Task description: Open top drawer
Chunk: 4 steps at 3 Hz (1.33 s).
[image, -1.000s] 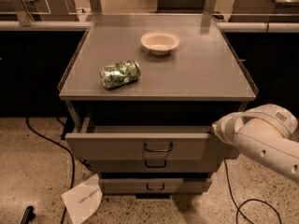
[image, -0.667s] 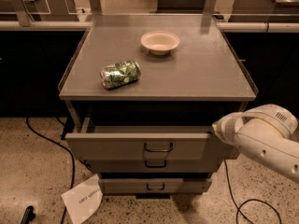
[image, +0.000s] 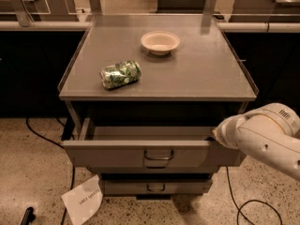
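Top drawer moved in the last second: it's now pulled further out with its grey inside showing, so the task looks done. My gripper (image: 218, 136) is at its right front corner; how wide it's open, can't tell. Green can (image: 120, 74) and bowl (image: 160, 42) above, paper (image: 83, 201) on the floor, nothing blocking.

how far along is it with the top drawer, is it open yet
Done: the top drawer stands pulled well out of the cabinet, with its grey interior in view behind the front.
In hand: the gripper sits at the drawer's right front end, largely hidden by the arm.
Left: probably little, at most a further pull and backing the arm away. The lower drawer is pushed in.
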Tool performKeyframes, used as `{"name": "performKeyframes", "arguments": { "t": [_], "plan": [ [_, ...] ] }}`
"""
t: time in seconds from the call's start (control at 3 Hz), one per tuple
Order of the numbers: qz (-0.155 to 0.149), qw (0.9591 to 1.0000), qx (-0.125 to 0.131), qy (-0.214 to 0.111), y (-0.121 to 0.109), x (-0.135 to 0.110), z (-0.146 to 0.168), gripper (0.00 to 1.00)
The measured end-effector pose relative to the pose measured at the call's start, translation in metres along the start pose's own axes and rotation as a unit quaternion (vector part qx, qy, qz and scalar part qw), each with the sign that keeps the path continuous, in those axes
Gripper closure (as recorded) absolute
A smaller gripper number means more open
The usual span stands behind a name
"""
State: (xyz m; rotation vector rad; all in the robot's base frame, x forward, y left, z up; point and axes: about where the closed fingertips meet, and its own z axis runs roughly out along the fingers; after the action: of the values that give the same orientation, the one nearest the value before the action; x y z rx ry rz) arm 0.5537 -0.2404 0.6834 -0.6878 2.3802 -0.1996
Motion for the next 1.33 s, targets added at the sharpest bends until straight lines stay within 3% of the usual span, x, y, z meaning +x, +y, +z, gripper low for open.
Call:
{"name": "performKeyframes", "arguments": {
  "t": [0.33,0.67,1.0,1.33],
  "plan": [
    [0.007,0.9997,-0.016,0.019,0.002,0.022,-0.011,1.0],
    [-0.01,0.9987,-0.04,0.03,0.003,0.034,-0.022,1.0],
    [-0.046,0.996,-0.068,0.036,0.009,0.04,-0.03,1.0],
    [-0.078,0.994,-0.069,0.033,0.01,0.04,-0.031,1.0]
  ]
}}
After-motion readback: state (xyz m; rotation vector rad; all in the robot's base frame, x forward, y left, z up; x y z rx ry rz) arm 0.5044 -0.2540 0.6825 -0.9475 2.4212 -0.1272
